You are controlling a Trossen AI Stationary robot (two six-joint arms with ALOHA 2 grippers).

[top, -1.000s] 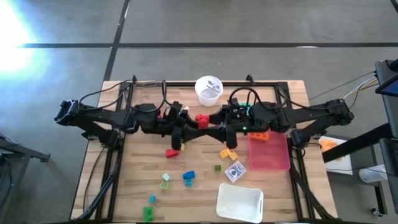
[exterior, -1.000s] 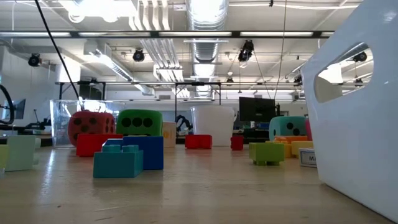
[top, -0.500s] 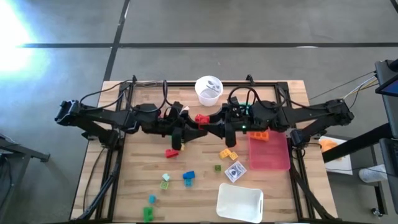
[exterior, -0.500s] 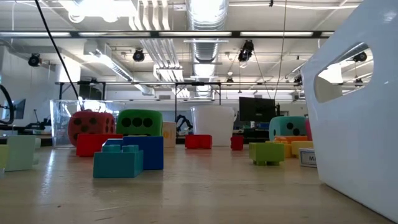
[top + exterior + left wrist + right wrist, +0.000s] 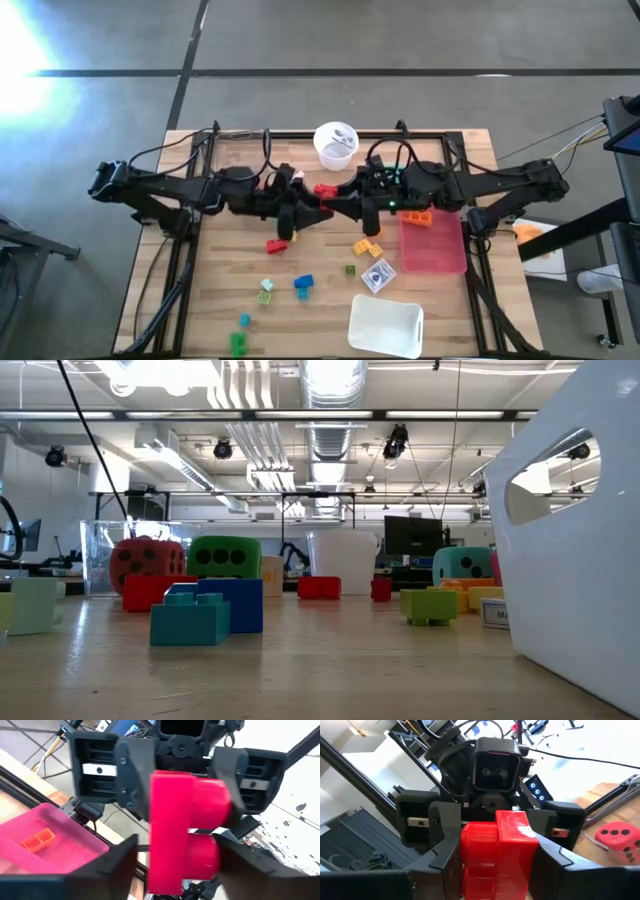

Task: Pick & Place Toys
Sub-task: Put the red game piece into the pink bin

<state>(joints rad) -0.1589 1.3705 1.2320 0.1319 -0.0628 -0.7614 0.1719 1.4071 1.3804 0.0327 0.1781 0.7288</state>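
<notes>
A red brick [image 5: 322,189] hangs above the middle of the table between my two grippers, which face each other level. My right gripper [image 5: 497,870] comes from the table's right and is shut on the brick [image 5: 497,852]. My left gripper [image 5: 182,867] comes from the left and stands open, one finger on each side of the brick [image 5: 185,830]. More toys lie on the table: a red brick [image 5: 276,245], a blue one [image 5: 303,285] and yellow ones [image 5: 366,247]. Red [image 5: 147,560], green [image 5: 224,555] and teal [image 5: 462,565] dice show in the low view. My right gripper pinches the red brick between its two fingers, one on each of two opposite sides [image 5: 467,855]. The fingers come level from the table's right. The brick is lifted clear, high above the table. My left gripper's fingers [image 5: 122,862] flank the brick; whether they touch it I cannot tell.
A white cup [image 5: 336,143] stands at the far edge behind the grippers. A pink tray [image 5: 435,250] with an orange brick [image 5: 418,216] lies at the right, and a white tray [image 5: 385,325] at the near edge. Small bricks are scattered over the near half.
My right gripper has shut on the red brick, which stays where it was in the air. Both arms have kept their places.
</notes>
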